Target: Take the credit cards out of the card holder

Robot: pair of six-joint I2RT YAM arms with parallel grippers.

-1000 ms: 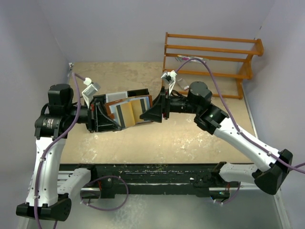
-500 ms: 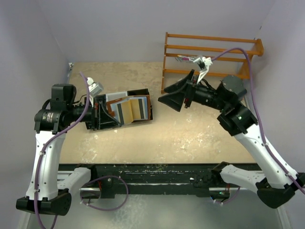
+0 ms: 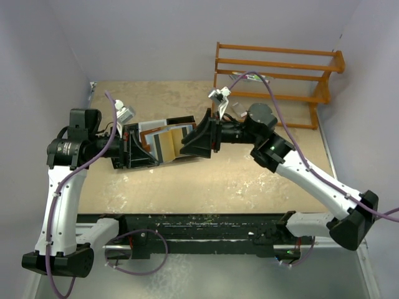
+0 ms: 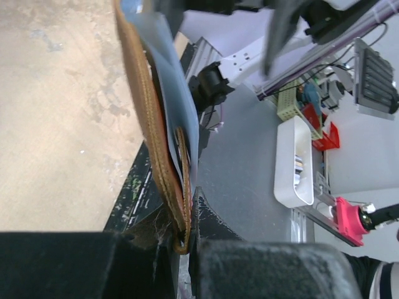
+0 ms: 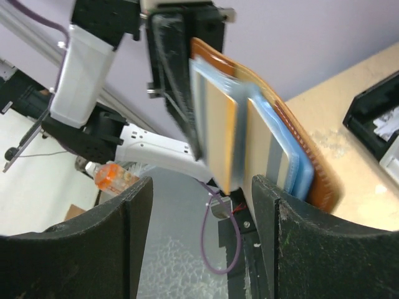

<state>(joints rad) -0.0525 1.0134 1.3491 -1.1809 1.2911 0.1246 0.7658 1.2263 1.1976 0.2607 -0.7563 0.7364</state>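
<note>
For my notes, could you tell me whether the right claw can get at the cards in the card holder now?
Probably yes: the left claw holds the card holder up toward it, and the free ends of the cards sit inside the open right claw, nothing blocking.

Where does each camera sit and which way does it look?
Top camera: above, behind, looking down at the tan table; left arm and right arm show beside the brown leather card holder.
Left wrist: looks along the holder's edge, clamped in the left gripper.
Right wrist: faces the light blue and tan cards between the open right gripper.
All share the holder.
</note>
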